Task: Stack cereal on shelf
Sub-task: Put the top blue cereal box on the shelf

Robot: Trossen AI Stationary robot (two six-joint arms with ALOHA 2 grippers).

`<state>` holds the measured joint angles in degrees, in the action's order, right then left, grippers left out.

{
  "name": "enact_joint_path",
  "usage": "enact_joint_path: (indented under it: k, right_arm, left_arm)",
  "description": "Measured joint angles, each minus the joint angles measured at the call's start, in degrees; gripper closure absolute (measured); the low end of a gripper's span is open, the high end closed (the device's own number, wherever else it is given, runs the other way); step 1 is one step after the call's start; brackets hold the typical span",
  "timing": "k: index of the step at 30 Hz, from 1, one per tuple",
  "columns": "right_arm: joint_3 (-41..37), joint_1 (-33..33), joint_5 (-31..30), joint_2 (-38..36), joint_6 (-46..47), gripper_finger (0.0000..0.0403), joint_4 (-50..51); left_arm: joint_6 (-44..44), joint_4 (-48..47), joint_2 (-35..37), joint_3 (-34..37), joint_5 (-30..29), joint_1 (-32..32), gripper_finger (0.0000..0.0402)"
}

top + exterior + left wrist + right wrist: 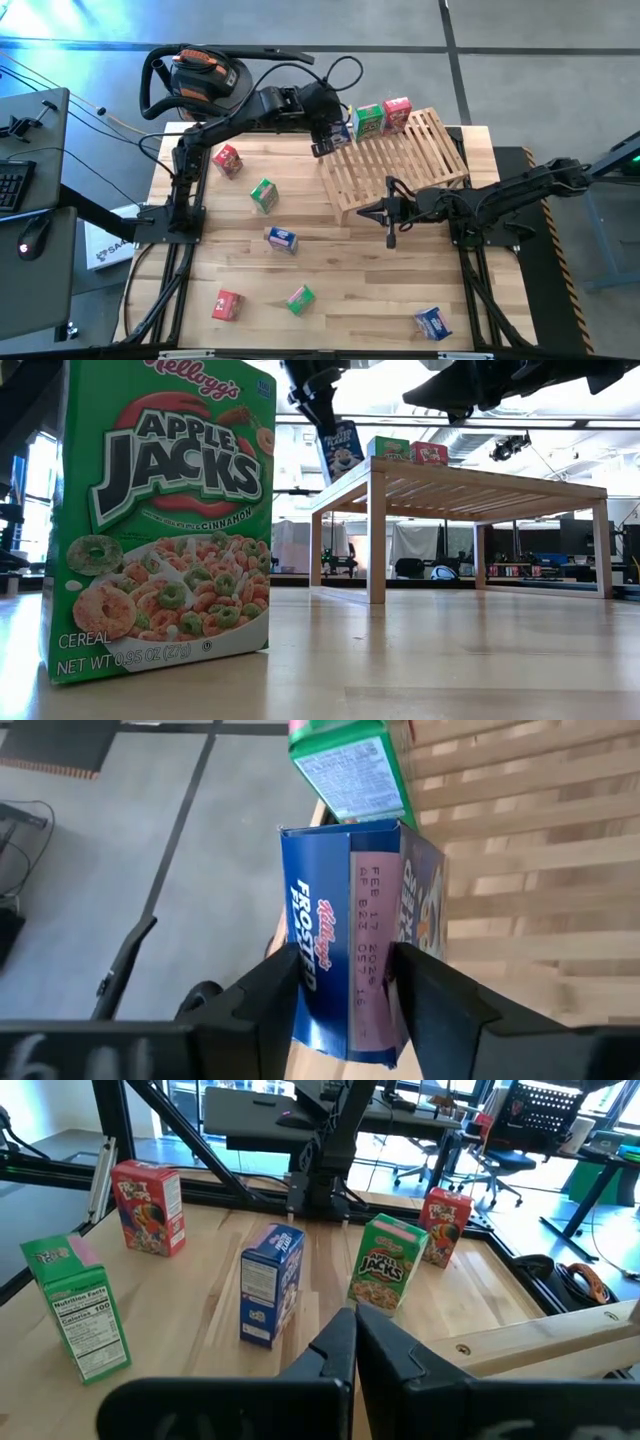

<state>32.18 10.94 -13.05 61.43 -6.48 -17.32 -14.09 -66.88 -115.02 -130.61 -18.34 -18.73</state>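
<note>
The left gripper (345,985) clamped a blue box (350,950) between its fingers at the shelf (400,160) edge, seemingly touching the green box (350,765) beyond; releasing carelessly could topple both. The right gripper (355,1342) waited shut.

Grey floor (520,40), office chairs (440,1155), desks, bright windows (30,490)

An office-like robotics lab: desks with monitors (300,1105) and rolling chairs (500,1155) stand behind the wooden counter (330,290), beside a keyboard (12,185) and mouse (35,230).
</note>
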Motion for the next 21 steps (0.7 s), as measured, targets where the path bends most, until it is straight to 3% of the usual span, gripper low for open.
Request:
enact_joint_path:
  k: [10,21]
  right_arm:
    - [0.0,0.0,0.0,0.0,0.0,0.0402,0.0]
    - [0.0,0.0,0.1,0.0,0.2,0.0402,0.4]
  left_arm:
    - [-0.6,1.2,0.0,0.0,0.0,1.2,0.0205]
    - [-2.6,7.1,0.0,0.0,3.8,0.7,0.02]
